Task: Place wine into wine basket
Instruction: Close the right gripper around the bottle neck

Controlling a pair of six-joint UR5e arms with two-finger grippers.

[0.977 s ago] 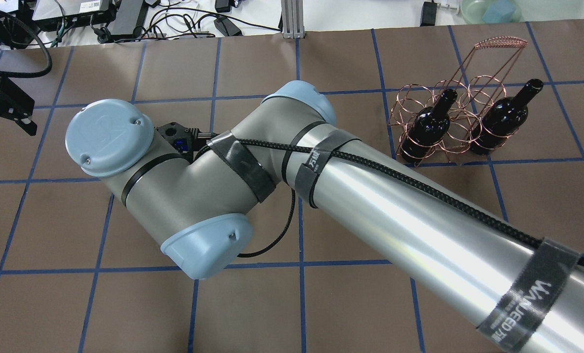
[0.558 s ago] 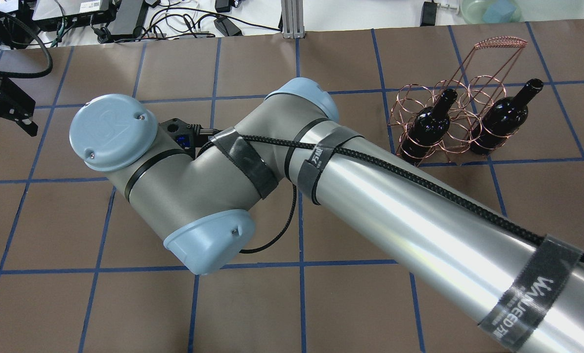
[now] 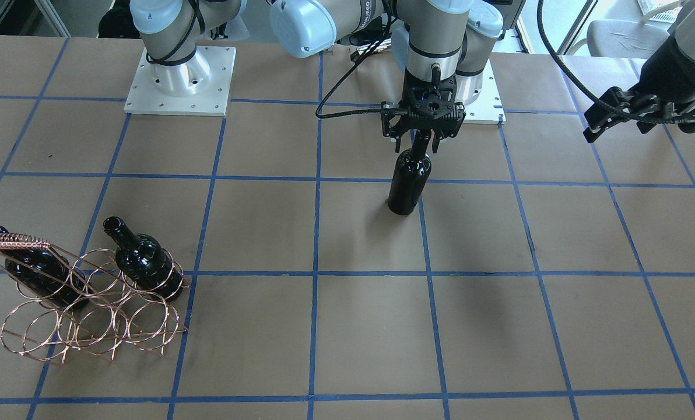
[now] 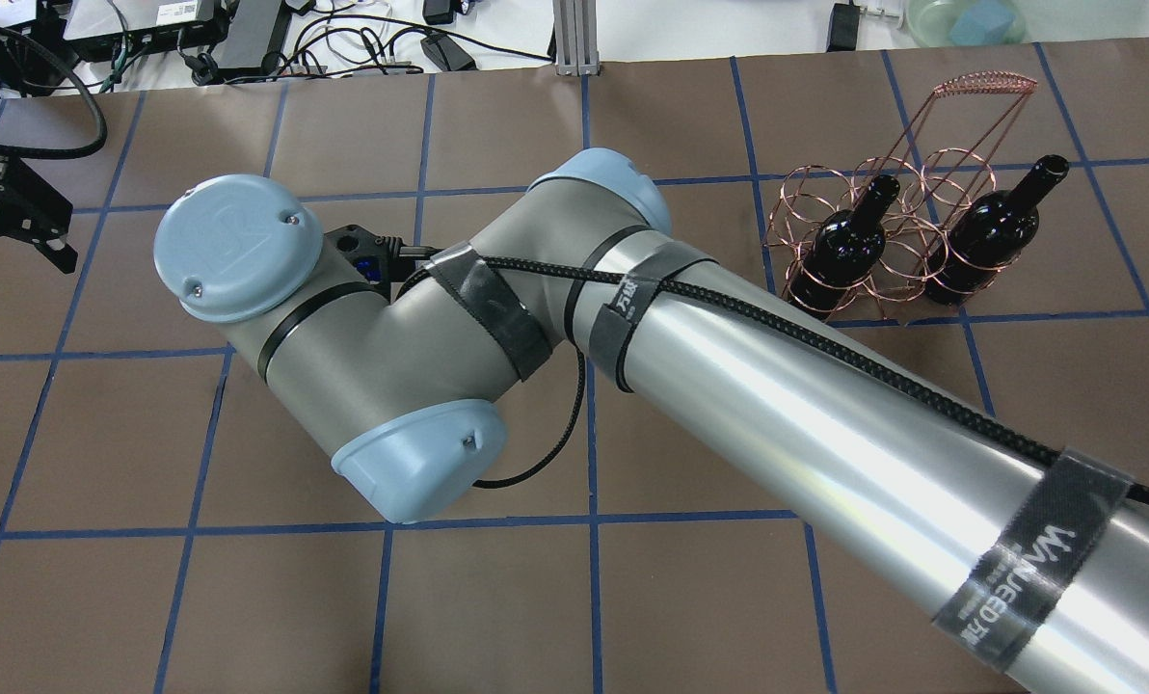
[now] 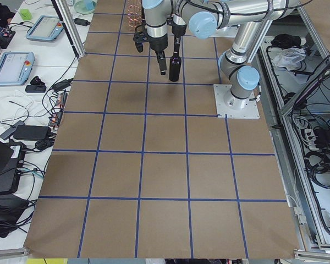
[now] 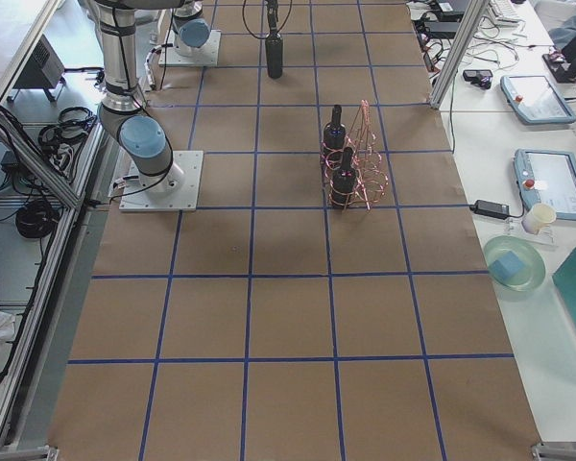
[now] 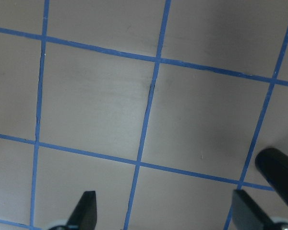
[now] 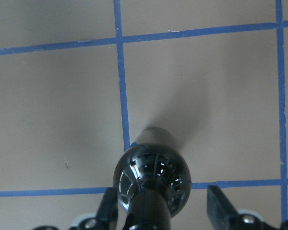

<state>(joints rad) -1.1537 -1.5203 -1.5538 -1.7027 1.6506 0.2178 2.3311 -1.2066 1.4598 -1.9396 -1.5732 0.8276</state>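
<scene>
Front view: the glossy black, unlabelled bottle (image 3: 406,186) stands upright on the table (image 3: 347,233), far right of the wire basket (image 3: 91,326). The right gripper (image 3: 420,140) straddles its narrow neck.
Right wrist view: its fingers (image 8: 218,206) are spread, not pinching.
Left wrist view: the left gripper (image 7: 164,196) is spread wide.

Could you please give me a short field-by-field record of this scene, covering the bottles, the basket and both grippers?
wine: black bottle, upright on the table, outside the basket
wine basket: copper wire rack, toward the robot's right side
in the basket: two bottles, in the row nearer the robot; the other row is empty
right gripper: open, fingers on either side of the wine's neck
left gripper: open, empty, above bare table
</scene>
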